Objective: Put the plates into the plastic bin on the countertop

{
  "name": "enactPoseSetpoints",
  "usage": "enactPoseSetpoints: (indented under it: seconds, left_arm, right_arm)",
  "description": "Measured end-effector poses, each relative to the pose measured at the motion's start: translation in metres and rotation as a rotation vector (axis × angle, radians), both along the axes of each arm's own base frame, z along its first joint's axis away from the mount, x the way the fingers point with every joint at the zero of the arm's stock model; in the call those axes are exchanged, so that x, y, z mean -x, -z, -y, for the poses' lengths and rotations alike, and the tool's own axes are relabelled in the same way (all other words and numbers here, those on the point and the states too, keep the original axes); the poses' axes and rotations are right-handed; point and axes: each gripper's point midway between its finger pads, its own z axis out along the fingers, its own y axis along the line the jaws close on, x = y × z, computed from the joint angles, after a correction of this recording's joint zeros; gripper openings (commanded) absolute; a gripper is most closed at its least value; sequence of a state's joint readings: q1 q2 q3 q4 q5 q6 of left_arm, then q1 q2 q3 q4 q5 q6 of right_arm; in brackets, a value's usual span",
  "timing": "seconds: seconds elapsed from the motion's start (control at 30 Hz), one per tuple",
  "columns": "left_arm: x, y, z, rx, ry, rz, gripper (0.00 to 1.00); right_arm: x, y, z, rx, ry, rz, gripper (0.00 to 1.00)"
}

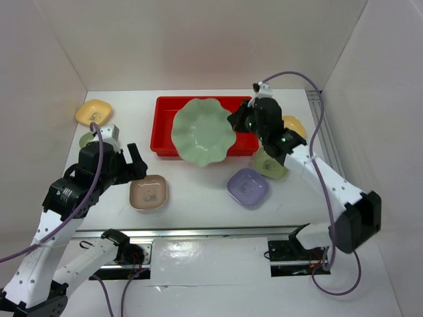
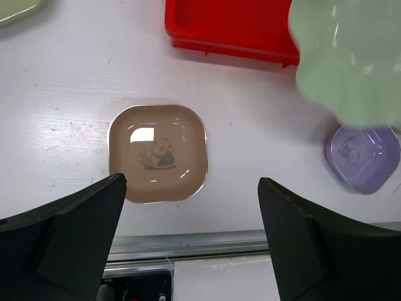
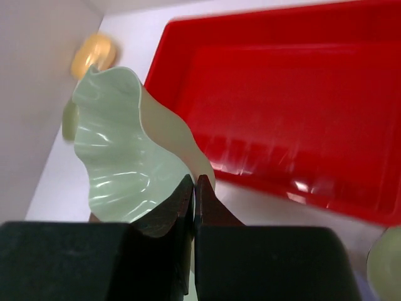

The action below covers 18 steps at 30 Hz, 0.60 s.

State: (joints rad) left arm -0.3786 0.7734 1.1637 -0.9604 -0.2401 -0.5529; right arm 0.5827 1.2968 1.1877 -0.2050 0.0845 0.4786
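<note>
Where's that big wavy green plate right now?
In the top view the green plate is mid-table, pinched at its rim by the right end effector and overlapping the near edge of the red bin, behind the lavender dish.

PALE GREEN OVER BRIGHT RED

Pale, glossy green on the scalloped dish point(image 1: 203, 132), with white glare along its ripples. Solid bright red on the plastic bin point(image 1: 164, 127), shiny in the floor. Down front, warm brownish pink on the pinkish-beige dish point(image 2: 158, 152), and a black-and-white panda printed dead centre. Same little panda, fainter, on the lavender dish point(image 2: 363, 157). Out left, golden on the yellow dish point(image 1: 93, 112), small dark print in the middle; just below, a sliver of soft green from the green dish point(image 1: 86, 140). White on the countertop point(image 1: 198, 201) throughout, faintly scuffed grey. Matte black on the fingers of the left gripper point(image 2: 193, 182), purple on the cable point(image 1: 294, 72).
</note>
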Motion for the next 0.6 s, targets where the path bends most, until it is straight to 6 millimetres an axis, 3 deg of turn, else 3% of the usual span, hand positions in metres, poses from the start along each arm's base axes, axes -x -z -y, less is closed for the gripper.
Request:
enactPoseSetpoints:
  seconds: [0.13,0.23,0.33,0.47,0.6]
  left_arm:
    - [0.002,0.006,0.002,0.005,0.011,-0.01,1.0]
    - [0.002,0.009,0.004,0.01,0.02,-0.015,1.0]
    - [0.001,0.013,0.006,0.015,0.028,-0.02,1.0]
    - [0.001,0.02,0.008,0.018,0.034,-0.029,1.0]
    - [0.001,0.026,0.008,0.016,0.035,-0.035,1.0]
  right_arm:
    - [-0.074,0.002,0.017,-0.059,0.108,-0.004,0.0]
    - [-0.125,0.015,0.015,-0.09,0.135,-0.025,0.0]
    - [-0.168,0.041,0.012,-0.116,0.145,-0.061,0.0]
    - [-0.203,0.094,0.013,-0.122,0.165,-0.133,0.0]
    - [-0.217,0.139,0.019,-0.118,0.182,-0.211,0.0]
